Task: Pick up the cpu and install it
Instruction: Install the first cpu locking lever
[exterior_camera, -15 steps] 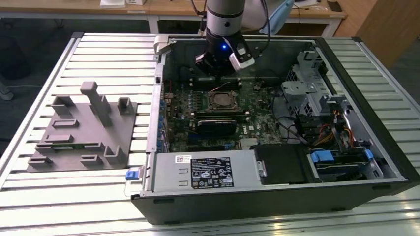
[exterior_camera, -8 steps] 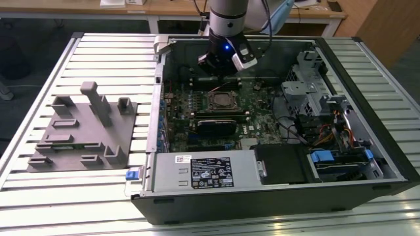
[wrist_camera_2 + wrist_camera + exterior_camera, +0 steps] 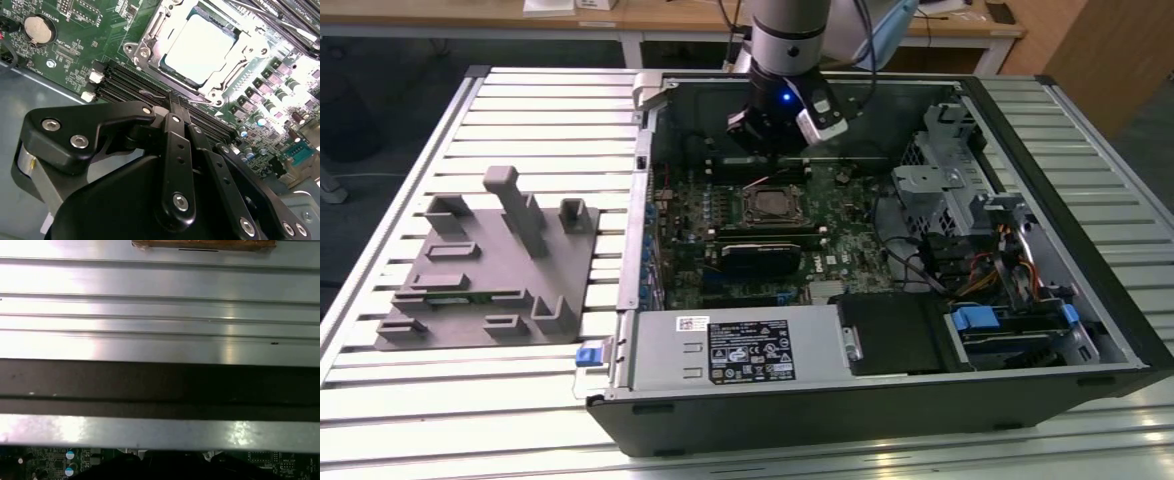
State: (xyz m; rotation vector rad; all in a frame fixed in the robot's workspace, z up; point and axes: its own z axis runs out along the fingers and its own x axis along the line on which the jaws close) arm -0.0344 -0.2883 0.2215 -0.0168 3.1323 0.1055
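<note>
- On the exterior view's left, the grey tray [image 3: 487,265] sits on the slatted table [image 3: 400,410].
- Centre: the cpu [image 3: 200,47] lies seated in its socket [image 3: 150,35], beside and below the gripper [image 3: 172,102].
- Gripper fingers appear pressed together, holding nothing.

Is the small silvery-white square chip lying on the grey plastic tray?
No, in the second wrist view the cpu sits inside the metal-framed socket on the green motherboard.
</note>
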